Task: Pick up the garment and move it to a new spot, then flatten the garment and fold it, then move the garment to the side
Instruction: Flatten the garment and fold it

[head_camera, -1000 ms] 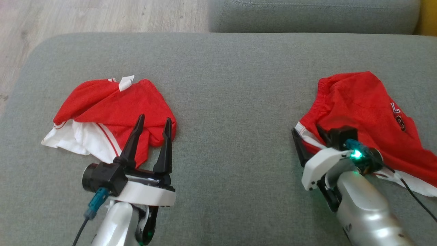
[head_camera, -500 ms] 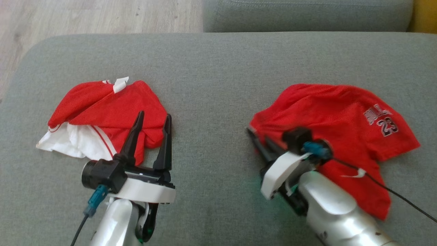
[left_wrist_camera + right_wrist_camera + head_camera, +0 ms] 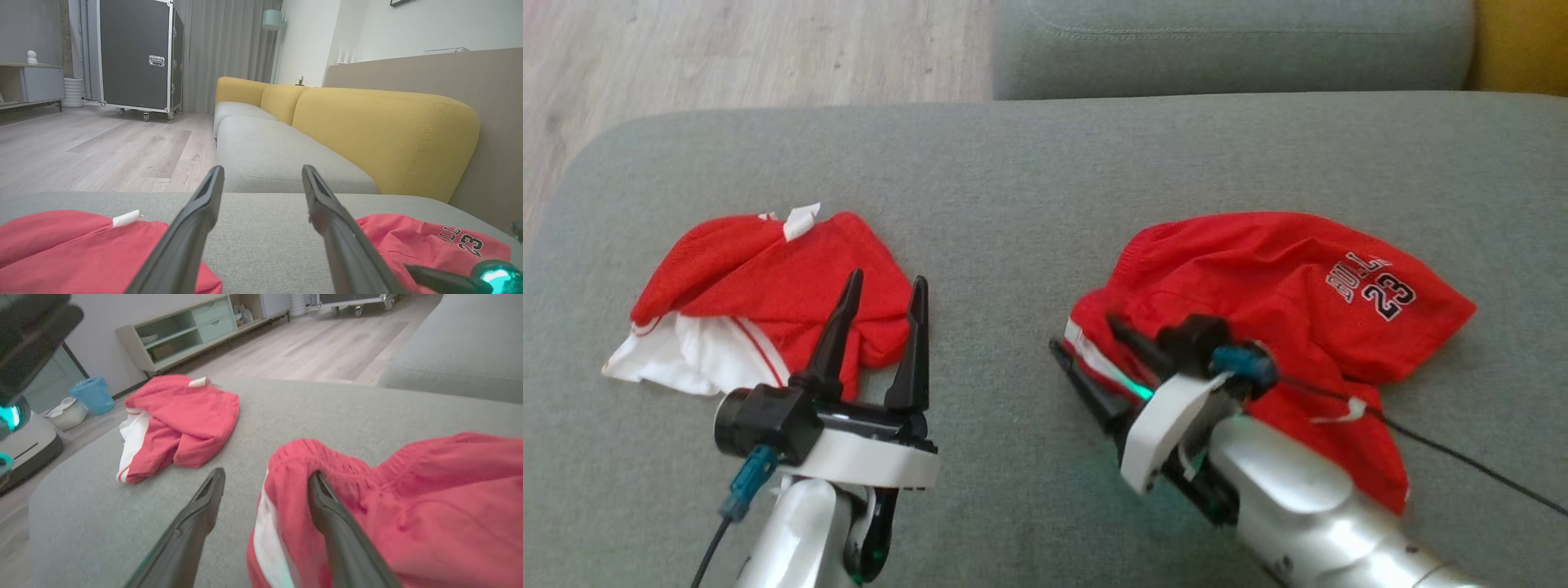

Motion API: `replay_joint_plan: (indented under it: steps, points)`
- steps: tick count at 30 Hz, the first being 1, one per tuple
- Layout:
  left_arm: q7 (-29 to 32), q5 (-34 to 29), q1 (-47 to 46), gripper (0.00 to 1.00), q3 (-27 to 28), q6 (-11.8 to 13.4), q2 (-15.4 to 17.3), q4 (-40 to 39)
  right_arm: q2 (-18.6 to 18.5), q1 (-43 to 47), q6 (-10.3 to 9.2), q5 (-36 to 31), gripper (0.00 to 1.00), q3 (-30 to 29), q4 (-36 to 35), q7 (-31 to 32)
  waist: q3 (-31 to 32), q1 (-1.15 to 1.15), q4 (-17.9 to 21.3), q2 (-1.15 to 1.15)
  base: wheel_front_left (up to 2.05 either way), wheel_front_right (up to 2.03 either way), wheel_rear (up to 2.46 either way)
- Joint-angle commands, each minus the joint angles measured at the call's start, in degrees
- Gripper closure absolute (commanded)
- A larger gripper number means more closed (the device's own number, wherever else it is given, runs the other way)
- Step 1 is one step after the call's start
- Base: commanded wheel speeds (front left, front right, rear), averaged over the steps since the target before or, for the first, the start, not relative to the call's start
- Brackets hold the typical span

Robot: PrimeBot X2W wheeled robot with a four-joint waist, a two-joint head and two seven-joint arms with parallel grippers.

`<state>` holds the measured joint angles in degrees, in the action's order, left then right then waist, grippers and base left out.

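Red shorts (image 3: 1282, 286) printed with the number 23 are lying rumpled on the right half of a grey sofa seat (image 3: 1029, 180), waistband pointing toward the middle. The right end effector (image 3: 1085, 336) is sitting low at that waistband with its fingers spread. In the right wrist view one finger (image 3: 335, 522) is resting on the red cloth and the other is over bare cushion, with the white side stripe (image 3: 265, 539) lying between them. A black cable (image 3: 1462, 457) is trailing across the near edge of the shorts. The left end effector (image 3: 887, 279) is hovering, also spread, by the near right corner of a red and white garment (image 3: 768, 286). That garment is lying bunched on the left half of the seat, well apart from the shorts, with a white tag (image 3: 800, 220) sticking up at its far side. Beyond the seat: another grey cushion (image 3: 1225, 49), yellow backrests (image 3: 384, 134), wood floor (image 3: 727, 57), a black wheeled case (image 3: 137, 57). A blue bin (image 3: 93, 394) and a white basket (image 3: 67, 412) are standing on the floor off the seat's left end.
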<state>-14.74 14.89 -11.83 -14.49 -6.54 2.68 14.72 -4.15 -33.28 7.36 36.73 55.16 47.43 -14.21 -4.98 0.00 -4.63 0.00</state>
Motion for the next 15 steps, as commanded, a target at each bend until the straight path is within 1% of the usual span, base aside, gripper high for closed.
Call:
replay_joint_plan:
  steps: [1,5,9,12,13,15]
  points:
    - [-0.3,0.0,-1.3,0.0,2.3,0.2,0.2,-1.8,0.2,-1.8,0.13,0.6,0.0,-0.6,-1.9,-0.7,0.4,0.0,0.5,0.0,0.0,0.0,0.0]
    - [-0.3,0.0,-0.6,0.0,3.1,0.2,0.2,-2.5,-3.1,-1.2,0.13,1.0,0.0,-5.8,-6.0,-0.8,1.6,0.0,1.9,0.0,0.0,0.0,0.0]
    - [-0.3,0.0,0.3,0.0,4.0,0.4,0.2,-3.5,-6.8,0.9,0.13,-1.7,0.0,-13.6,-10.4,-0.8,2.3,0.0,3.9,0.0,0.0,0.0,0.0]
    - [-0.3,0.0,0.7,0.0,4.2,0.3,0.2,-4.1,-8.5,3.7,0.13,-5.3,0.0,-21.4,-13.3,-0.8,2.6,0.0,5.4,0.0,0.0,0.0,0.0]
    - [-0.3,0.0,1.0,0.0,4.1,0.3,0.2,-4.5,-8.8,6.2,0.13,-8.3,0.0,-26.8,-15.1,-0.8,2.8,0.0,6.3,0.0,0.0,0.0,0.0]
    - [-0.3,0.0,1.1,0.0,4.1,0.2,0.2,-4.6,-8.2,9.2,0.13,-11.4,0.0,-31.7,-16.9,-0.8,2.9,0.0,7.0,0.0,0.0,0.0,0.0]
